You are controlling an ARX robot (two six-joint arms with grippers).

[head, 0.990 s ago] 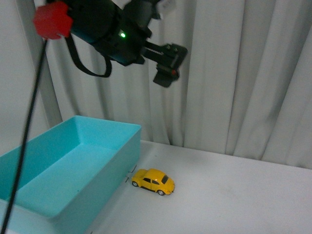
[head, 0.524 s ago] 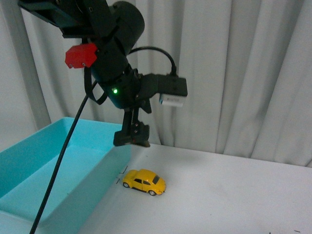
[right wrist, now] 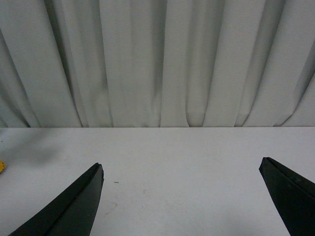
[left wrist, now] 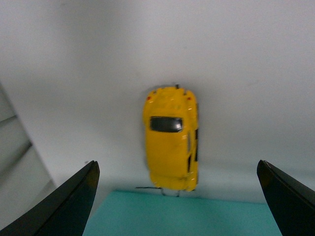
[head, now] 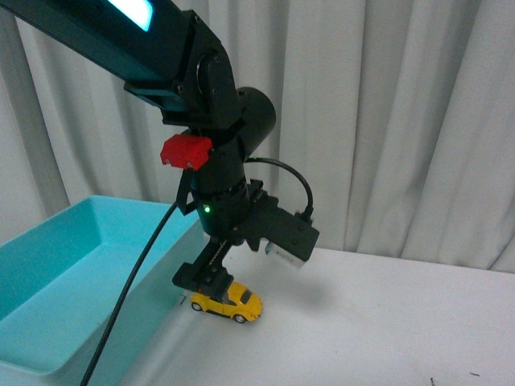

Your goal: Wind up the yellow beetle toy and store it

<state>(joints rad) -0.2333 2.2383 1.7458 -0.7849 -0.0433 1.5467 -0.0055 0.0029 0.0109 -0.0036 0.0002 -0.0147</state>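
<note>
**Beetle Hard Against the Bin Wall, Open Table Beyond**

The yellow beetle toy (head: 228, 301) stood on the white table (head: 386, 322), the teal bin (head: 72, 265) just beside it at 9 o'clock and bare tabletop toward 3 o'clock. The left gripper (head: 208, 281) hung over it, fingers spread wide and clear of the toy between them. The right gripper (right wrist: 182, 164) gaped wide over bare table.

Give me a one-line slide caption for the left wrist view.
Open left gripper poised over the yellow beetle toy on the white table, beside the teal bin.
</note>
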